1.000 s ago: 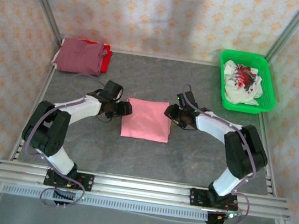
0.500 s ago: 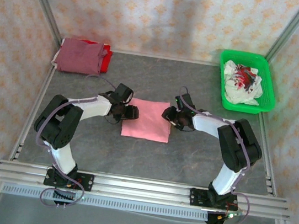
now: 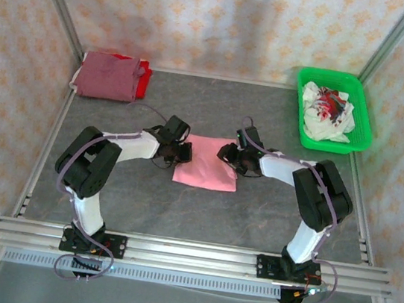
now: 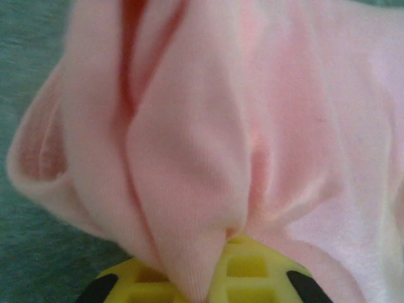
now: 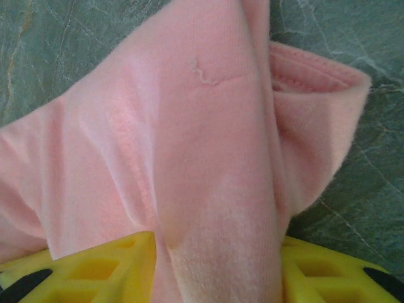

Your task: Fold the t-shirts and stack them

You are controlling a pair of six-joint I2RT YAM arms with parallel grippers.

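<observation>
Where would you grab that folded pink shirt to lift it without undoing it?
At its left and right edges near the far corners, coming in low from each side. The pink t-shirt lies as a flat, limp square, so only its edges offer a pinchable fold; the left end effector pinches bunched cloth there, and the right end effector is still part open around the cloth.

We see the salmon-pink t-shirt (image 4: 208,126) as soft knit cloth, matt, with a fine fuzzy nap. The maroon t-shirt (image 3: 107,76) and the red t-shirt (image 3: 143,79) at the tabletop's far left corner look like matt cloth too. The tabletop (image 3: 253,219) is grey-green, veined like stone, and dull. The left gripper (image 4: 205,281) and the right gripper (image 5: 218,271) carry yellow moulded plastic pads (image 5: 95,268). The green basket (image 3: 334,147) is glossy plastic. The rail (image 3: 188,253) along the near edge is pale metal.
</observation>
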